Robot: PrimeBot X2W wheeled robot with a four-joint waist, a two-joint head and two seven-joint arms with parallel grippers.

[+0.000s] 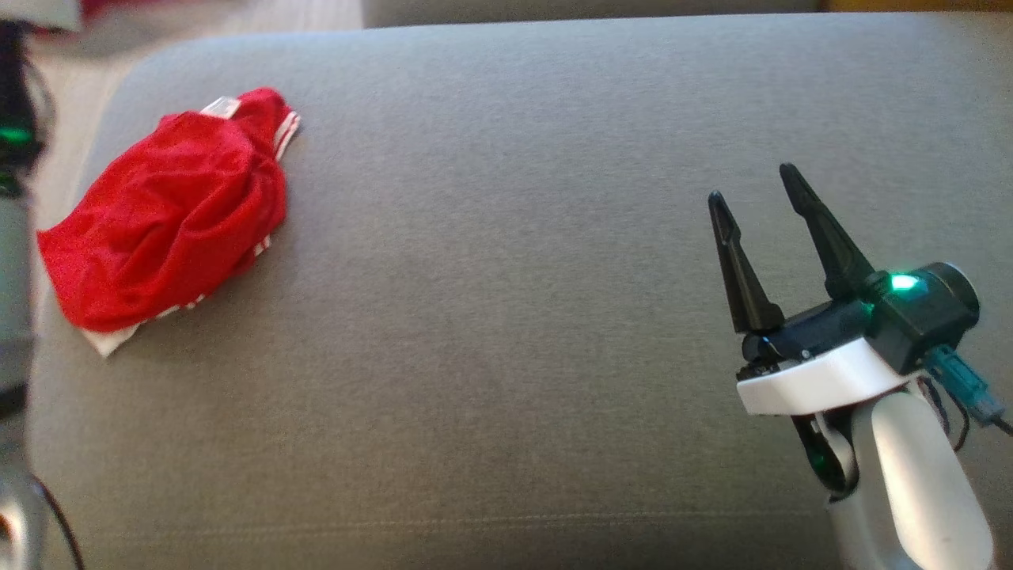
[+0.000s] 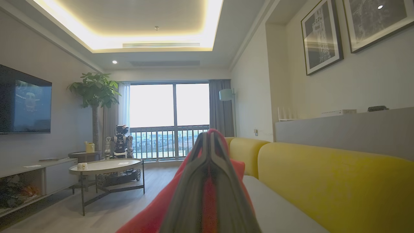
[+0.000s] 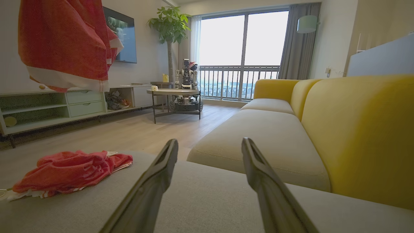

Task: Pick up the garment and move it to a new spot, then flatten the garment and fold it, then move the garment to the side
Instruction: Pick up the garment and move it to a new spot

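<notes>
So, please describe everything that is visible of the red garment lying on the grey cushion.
The red garment looks like thin sports cloth with white stripes along its edges and a white label at its far end. It lies crumpled in a loose heap, not flat, near the left edge of the grey cushion. Only the cushion touches it; the open right claw is far from it.

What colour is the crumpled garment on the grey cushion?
The crumpled garment is red with white trim; head view best.
</notes>
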